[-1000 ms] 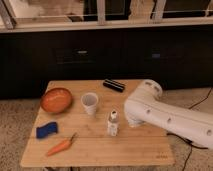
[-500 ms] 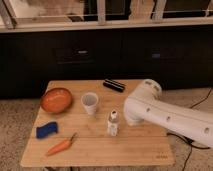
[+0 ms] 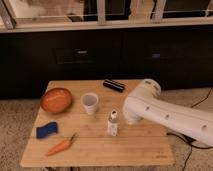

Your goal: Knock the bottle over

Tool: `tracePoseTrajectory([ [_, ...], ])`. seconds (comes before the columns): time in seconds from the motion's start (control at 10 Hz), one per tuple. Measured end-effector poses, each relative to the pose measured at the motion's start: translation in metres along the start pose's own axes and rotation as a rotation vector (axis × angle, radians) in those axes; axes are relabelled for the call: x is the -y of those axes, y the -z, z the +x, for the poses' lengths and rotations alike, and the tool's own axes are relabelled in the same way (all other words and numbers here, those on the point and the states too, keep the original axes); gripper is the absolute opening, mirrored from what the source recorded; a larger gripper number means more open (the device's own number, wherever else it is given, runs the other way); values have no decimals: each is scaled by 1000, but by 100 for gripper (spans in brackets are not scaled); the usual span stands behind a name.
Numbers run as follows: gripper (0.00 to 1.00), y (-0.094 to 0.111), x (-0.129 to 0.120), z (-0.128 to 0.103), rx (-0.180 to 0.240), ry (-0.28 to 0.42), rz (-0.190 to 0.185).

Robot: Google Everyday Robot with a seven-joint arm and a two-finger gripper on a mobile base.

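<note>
Gripper just shut tight; bottle (image 3: pixel 113 123) still up.
The gripper hid under the white arm (image 3: pixel 150 106), right of the cup (image 3: pixel 90 102), holding nothing I could see. The bottle stood just right of the cup, not knocked yet.

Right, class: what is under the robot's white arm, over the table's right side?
Wooden table shows around the arm. Its bulk covers the tabletop beneath and the gripper, at its end beside the upright bottle; anything lying there is hidden.
</note>
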Motion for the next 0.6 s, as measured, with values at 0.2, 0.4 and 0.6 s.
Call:
tracePoseTrajectory([
  [0.2, 6, -3, 3, -1, 9, 10, 2],
  [0.4, 6, -8, 7, -4, 18, 27, 5],
  [0.6, 6, -13, 9, -4, 27, 42, 6],
])
